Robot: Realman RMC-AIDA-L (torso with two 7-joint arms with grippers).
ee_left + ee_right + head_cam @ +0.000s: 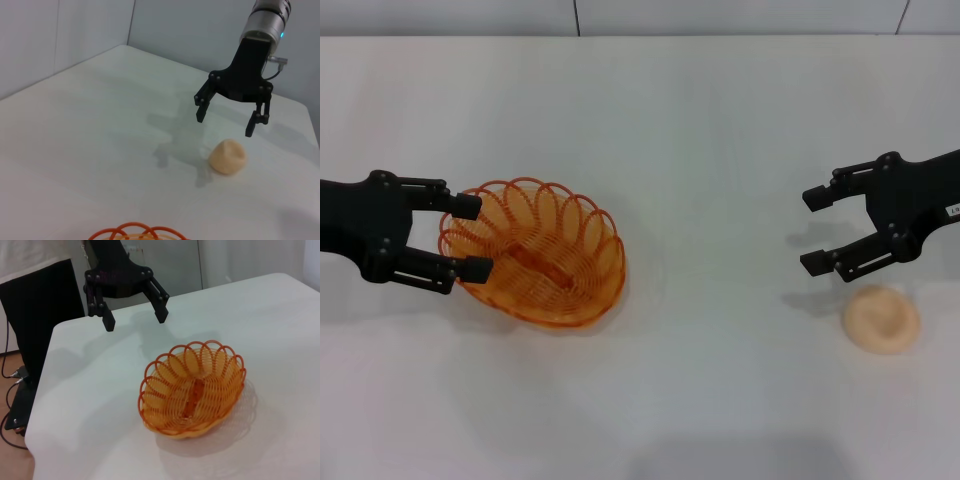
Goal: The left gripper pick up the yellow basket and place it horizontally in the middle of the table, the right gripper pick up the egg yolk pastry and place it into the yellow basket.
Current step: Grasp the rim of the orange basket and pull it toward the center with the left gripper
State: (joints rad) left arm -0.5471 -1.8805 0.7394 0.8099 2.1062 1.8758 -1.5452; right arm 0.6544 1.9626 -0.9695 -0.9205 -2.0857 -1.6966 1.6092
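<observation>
The yellow basket [545,257] sits upright on the white table [710,130], left of the middle. My left gripper [470,237] is open at the basket's left end, its fingertips over the rim. In the right wrist view this gripper [135,319] hovers open beyond the basket [192,390], apart from it and holding nothing. The egg yolk pastry [882,318] lies on the table at the right. My right gripper [818,230] is open and empty just beyond and left of the pastry. The left wrist view shows the right gripper [225,125] above the pastry [227,156] and a bit of the basket rim [140,232].
The table's far edge [640,37] runs along the top of the head view with a grey wall behind. In the right wrist view a black panel [40,315] stands off the table's edge, with cables on the floor [10,390].
</observation>
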